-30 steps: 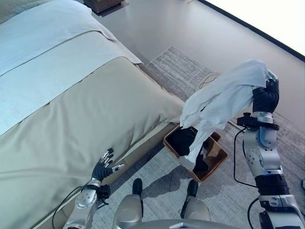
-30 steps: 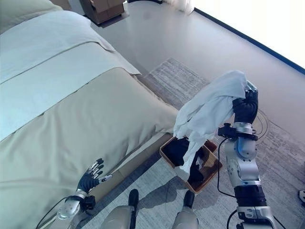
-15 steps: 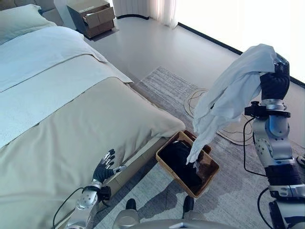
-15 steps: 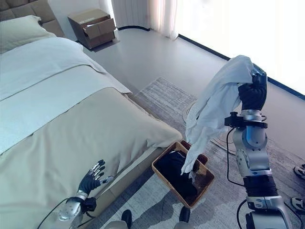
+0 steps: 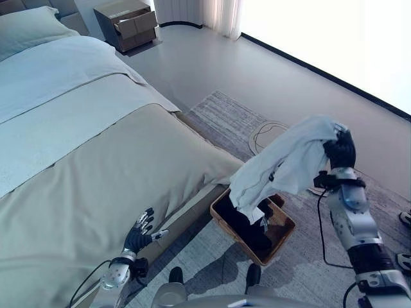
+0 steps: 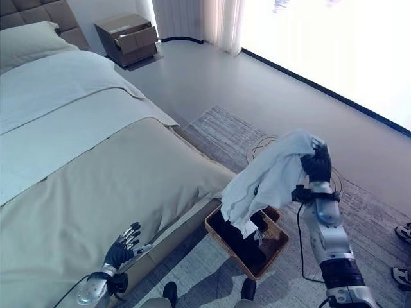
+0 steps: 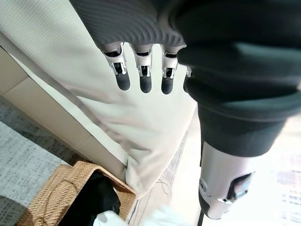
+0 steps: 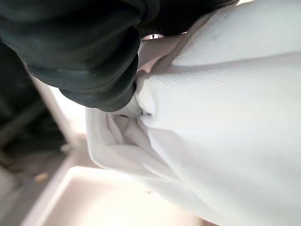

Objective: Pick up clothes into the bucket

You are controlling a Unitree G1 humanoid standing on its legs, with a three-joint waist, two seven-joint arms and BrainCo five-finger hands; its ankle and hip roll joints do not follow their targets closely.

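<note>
Left eye view. Your right hand [image 5: 340, 152], at 3 o'clock, is gripping a white garment [image 5: 286, 168] bunched in its curled fingers. The cloth is draping toward 8 o'clock, its lower end hanging into the woven basket [image 5: 280, 235] on the grey rug [image 5: 308, 256]. Dark clothes [image 5: 247, 228] are lying inside that basket. The basket is sitting just beside the corner of the bed [image 5: 96, 167]. Your left hand [image 5: 140, 235], at 7 o'clock, is hovering by the bed's edge with fingers spread and holding nothing.

Right eye view. You are seeing the same arrangement; a wooden nightstand [image 6: 125, 40] is standing at 11 o'clock by the wall.

Left wrist view. Your left fingers [image 7: 143, 77] are pointing straight out over the beige cover [image 7: 141, 132]; the basket's rim [image 7: 61, 188] is showing beyond.

Right wrist view. White cloth [image 8: 225, 117] is pressing against your dark hand cover [image 8: 80, 52].
</note>
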